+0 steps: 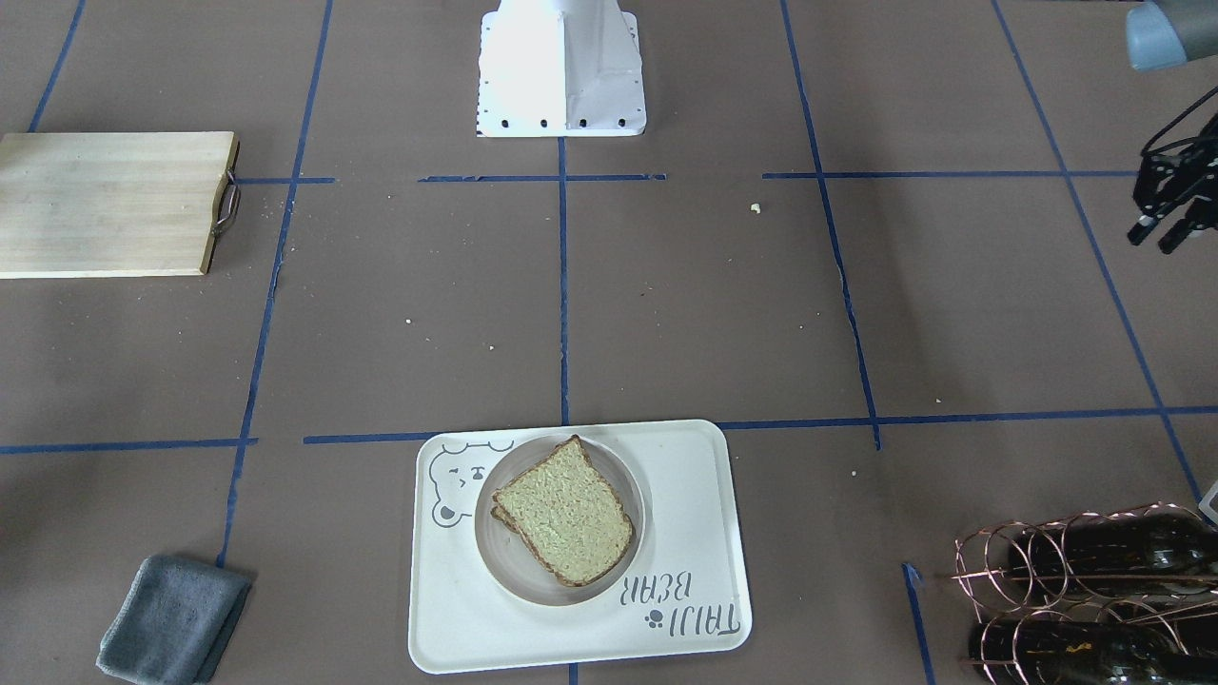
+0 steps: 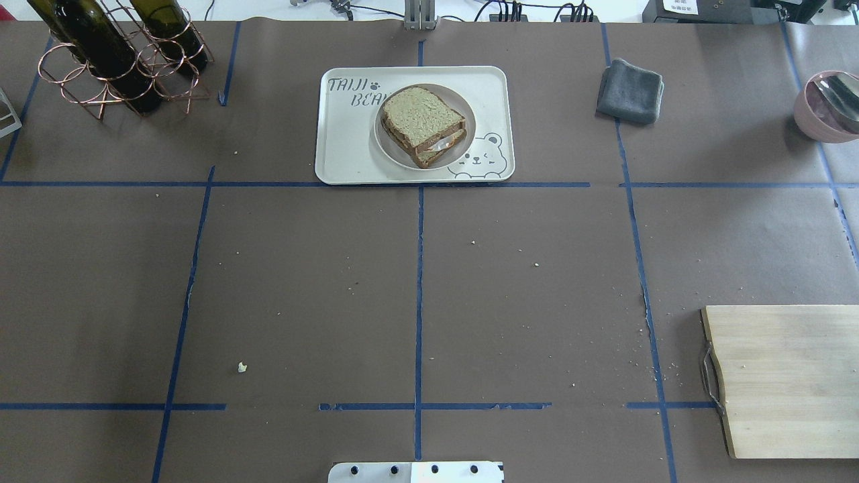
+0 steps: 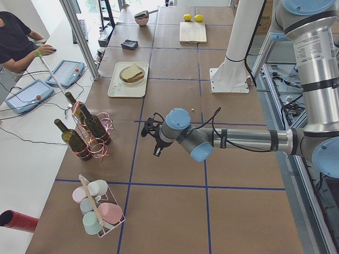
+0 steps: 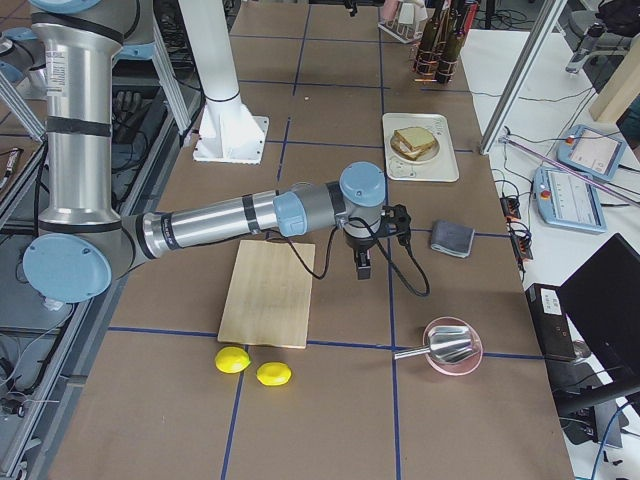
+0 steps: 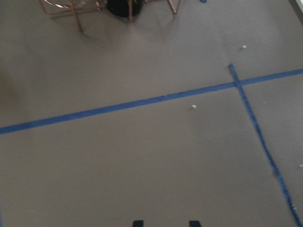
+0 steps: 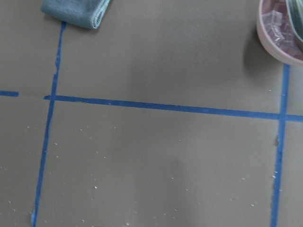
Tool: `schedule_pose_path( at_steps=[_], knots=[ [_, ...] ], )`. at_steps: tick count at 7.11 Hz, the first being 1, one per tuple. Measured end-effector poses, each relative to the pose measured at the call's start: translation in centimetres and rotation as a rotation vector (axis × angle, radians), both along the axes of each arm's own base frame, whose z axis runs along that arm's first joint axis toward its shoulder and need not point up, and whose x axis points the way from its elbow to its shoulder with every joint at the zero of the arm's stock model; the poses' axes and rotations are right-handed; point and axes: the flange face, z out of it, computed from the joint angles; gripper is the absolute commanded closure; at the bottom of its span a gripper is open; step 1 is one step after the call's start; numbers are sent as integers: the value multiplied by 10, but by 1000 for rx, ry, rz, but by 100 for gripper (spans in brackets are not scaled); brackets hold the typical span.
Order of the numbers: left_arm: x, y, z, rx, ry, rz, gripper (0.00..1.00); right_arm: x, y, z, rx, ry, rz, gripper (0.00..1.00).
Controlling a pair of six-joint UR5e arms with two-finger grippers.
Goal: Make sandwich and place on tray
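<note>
The sandwich [image 1: 563, 521] lies on a round beige plate [image 1: 497, 561] on the cream bear tray [image 1: 690, 457] at the table's far edge. In the overhead view the sandwich [image 2: 421, 115] shows two bread slices with a sliver of white egg between them, on the tray [image 2: 342, 151]. My left gripper [image 1: 1153, 240] hangs open and empty above bare table, far to the left of the tray; its two fingertips [image 5: 137, 222] show apart in its wrist view. My right gripper [image 4: 362, 264] hangs beside the cutting board; I cannot tell whether it is open or shut.
A wooden cutting board [image 2: 785, 379] lies on my right. A grey cloth [image 2: 631, 90] and a pink bowl [image 2: 829, 107] are at the far right. A wire rack of wine bottles [image 2: 114, 60] stands at the far left. Two lemons [image 4: 255, 367] lie to the right of the board.
</note>
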Motion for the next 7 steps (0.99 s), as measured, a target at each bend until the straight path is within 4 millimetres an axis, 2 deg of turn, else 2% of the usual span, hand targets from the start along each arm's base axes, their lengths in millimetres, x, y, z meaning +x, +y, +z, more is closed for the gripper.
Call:
schedule_pose_path(
  at_steps=[1,2,3,4,7],
  knots=[
    [-45,-5,1,-22,-22,1,56,21,7,6,6,20,-42,0],
    [-74,-11,-11,-43,-33,-3,54,36,13,14,6,46,-72,0],
    [-89,-11,-26,-75,-40,1,40,45,20,23,-8,81,-87,0],
    [-95,-8,-35,-119,-44,11,0,49,26,34,-30,103,-93,0],
    [-97,-1,-24,-234,-44,23,0,41,53,69,-108,109,-113,0]
  ],
)
